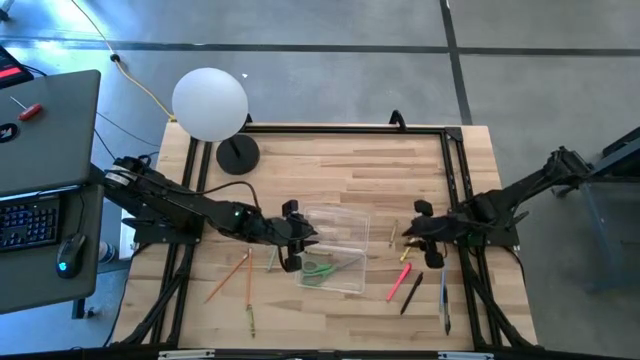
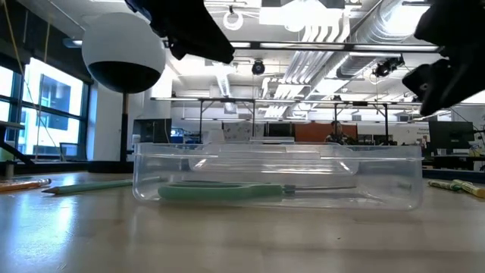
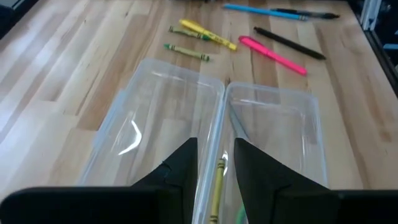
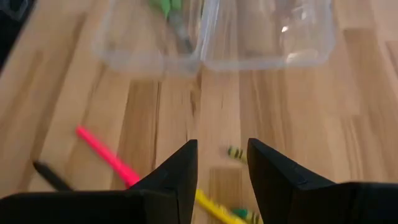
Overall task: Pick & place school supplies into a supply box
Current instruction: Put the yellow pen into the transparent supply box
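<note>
The clear supply box (image 1: 335, 248) lies open on the wood table, its two halves side by side (image 3: 155, 118). Green-handled scissors (image 1: 320, 270) lie in its near half (image 2: 227, 192). My left gripper (image 1: 303, 240) hangs open above the box's left end (image 3: 216, 168). A yellow-green crayon (image 3: 217, 186) shows lower down between its fingers, by the seam of the halves, apart from both. My right gripper (image 1: 410, 238) hangs open right of the box (image 4: 222, 165), above a small crayon (image 4: 235, 152) and a yellow marker (image 4: 214, 208). A pink pen (image 1: 400, 282), a black pen (image 1: 412, 292) and a blue pen (image 1: 445, 300) lie near.
Two pencils (image 1: 230, 275) lie left of the box toward the near edge. A white globe lamp (image 1: 210, 103) on a black base stands at the far left. A black frame (image 1: 455, 180) runs along the table's edges. A laptop (image 1: 45, 130) sits beyond the left edge.
</note>
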You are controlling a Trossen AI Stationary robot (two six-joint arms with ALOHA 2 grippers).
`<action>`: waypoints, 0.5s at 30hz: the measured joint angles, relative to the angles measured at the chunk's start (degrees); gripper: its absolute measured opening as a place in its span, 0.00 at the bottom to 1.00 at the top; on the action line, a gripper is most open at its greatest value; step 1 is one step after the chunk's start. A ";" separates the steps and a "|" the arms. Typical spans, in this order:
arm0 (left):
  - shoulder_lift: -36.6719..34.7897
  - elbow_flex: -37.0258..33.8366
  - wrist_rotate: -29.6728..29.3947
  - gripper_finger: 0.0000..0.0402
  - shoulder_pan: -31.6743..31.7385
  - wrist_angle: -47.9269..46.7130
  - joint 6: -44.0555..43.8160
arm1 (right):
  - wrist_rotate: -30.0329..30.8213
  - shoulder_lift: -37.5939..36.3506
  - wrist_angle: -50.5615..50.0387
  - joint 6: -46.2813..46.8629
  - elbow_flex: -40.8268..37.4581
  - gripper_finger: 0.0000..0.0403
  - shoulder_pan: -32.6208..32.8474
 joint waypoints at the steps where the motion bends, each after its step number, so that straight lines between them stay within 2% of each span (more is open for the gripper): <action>1: 0.00 0.00 -0.07 0.34 0.00 0.27 0.00 | 0.30 0.15 -0.76 -0.46 0.00 0.29 0.54; 4: 0.00 0.00 -0.09 0.34 0.02 0.57 0.00 | 0.42 1.00 -3.61 -1.17 0.00 0.29 1.28; 7: 0.00 0.00 -0.09 0.34 0.02 0.59 -0.02 | -2.17 2.74 -7.53 0.17 -0.02 0.29 1.31; 15: 0.00 0.00 -1.38 0.34 0.02 1.10 -0.46 | -6.68 13.52 -5.78 1.97 0.00 0.29 1.31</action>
